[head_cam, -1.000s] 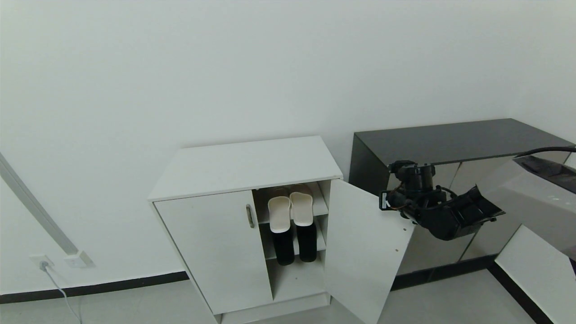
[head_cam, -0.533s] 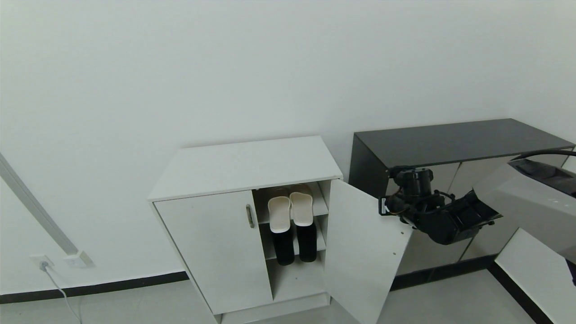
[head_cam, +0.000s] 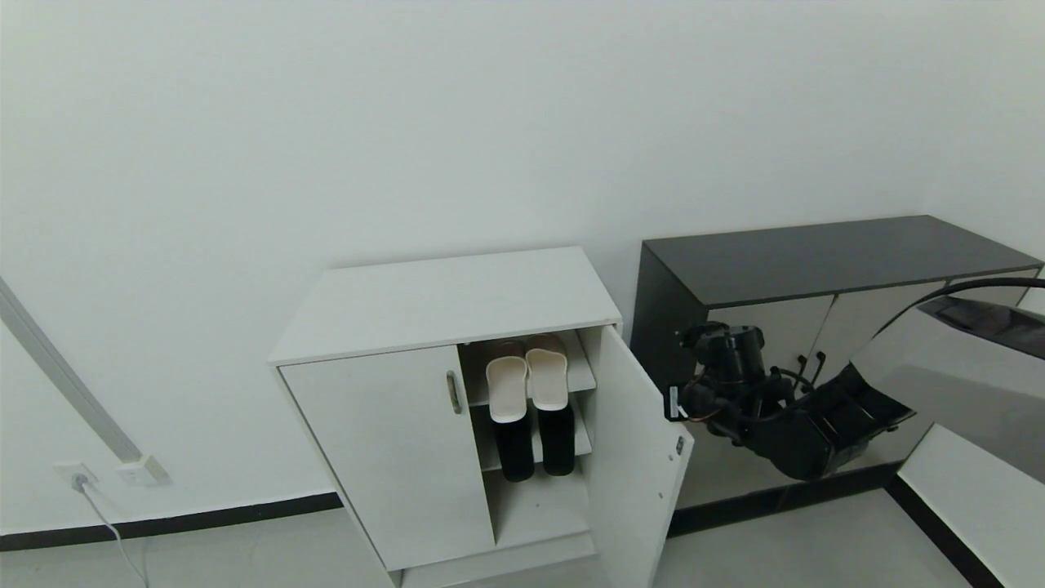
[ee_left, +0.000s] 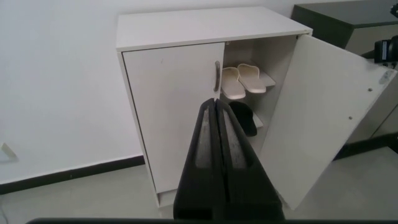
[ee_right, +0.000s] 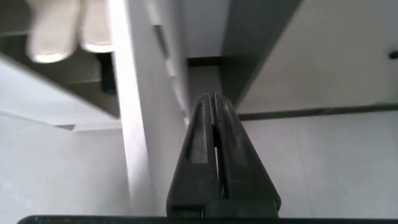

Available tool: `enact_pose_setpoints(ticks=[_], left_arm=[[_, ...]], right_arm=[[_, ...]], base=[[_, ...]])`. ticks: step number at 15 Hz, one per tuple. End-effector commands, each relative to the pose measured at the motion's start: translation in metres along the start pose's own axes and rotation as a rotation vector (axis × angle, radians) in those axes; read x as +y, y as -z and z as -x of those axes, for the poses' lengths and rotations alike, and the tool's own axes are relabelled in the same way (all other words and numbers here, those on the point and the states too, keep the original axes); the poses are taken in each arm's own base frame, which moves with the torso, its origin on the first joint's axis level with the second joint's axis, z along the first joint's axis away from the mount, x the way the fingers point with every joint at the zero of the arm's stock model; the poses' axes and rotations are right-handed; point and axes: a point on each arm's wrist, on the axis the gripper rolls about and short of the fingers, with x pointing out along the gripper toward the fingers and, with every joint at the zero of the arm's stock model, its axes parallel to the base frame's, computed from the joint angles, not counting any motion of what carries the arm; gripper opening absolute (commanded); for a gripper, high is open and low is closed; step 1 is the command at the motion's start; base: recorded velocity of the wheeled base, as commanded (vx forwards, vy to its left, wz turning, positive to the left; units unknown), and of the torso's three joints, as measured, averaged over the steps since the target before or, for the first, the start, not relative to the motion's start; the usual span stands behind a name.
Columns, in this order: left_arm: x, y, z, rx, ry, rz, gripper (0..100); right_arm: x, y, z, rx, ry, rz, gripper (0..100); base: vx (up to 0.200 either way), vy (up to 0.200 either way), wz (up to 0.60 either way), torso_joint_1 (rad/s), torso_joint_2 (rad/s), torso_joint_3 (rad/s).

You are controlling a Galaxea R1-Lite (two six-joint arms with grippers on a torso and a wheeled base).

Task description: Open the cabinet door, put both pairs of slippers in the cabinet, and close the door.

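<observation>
**A:** What just changed?

**B:** The flat white cabinet door (head_cam: 633, 457) has swung in a good bit. The right gripper (head_cam: 684, 404) came along with it. Its black fingers are pressed together, holding nothing, and it looks to be touching the door's outer side.

**A:** Where are the slippers?

**B:** Past the door from that gripper, inside the white wooden cabinet (head_cam: 441, 302). The cream-white slippers (head_cam: 526, 384) are on the top shelf and the black slippers (head_cam: 536, 445) are one shelf below. I think only the closing is left.

**A:** Do the wrist cameras add anything?

**B:** The right one shows the door's thin edge just beside the gripper tip. The left one shows the left gripper (ee_left: 216, 107), also clenched and empty. It is well back from the cabinet and points at the small metal handle (ee_left: 217, 73).
</observation>
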Motion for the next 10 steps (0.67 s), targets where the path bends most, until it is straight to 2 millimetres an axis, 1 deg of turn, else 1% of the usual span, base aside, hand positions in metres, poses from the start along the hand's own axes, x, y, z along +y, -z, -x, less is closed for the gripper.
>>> enact_pose_setpoints(ticks=[1, 2, 5, 10], left_arm=[[0.0, 0.0, 0.0, 0.002, 0.0, 0.0, 0], [0.0, 0.0, 0.0, 0.002, 0.0, 0.0, 0], [0.0, 0.0, 0.0, 0.0, 0.0, 0.0, 0], [0.0, 0.0, 0.0, 0.002, 0.0, 0.0, 0]], right_arm=[[0.017, 0.005, 0.013, -0.009, -0.046, 0.015, 0], [0.021, 0.007, 0.014, -0.007, -0.057, 0.021, 0], [0.05, 0.015, 0.029, 0.002, -0.13, 0.054, 0], [0.086, 0.017, 0.051, -0.002, -0.26, 0.069, 0]], base=[[0.0, 0.0, 0.0, 0.0, 0.0, 0.0], [0.0, 0.0, 0.0, 0.0, 0.0, 0.0], [0.0, 0.0, 0.0, 0.0, 0.0, 0.0], [0.0, 0.0, 0.0, 0.0, 0.0, 0.0]])
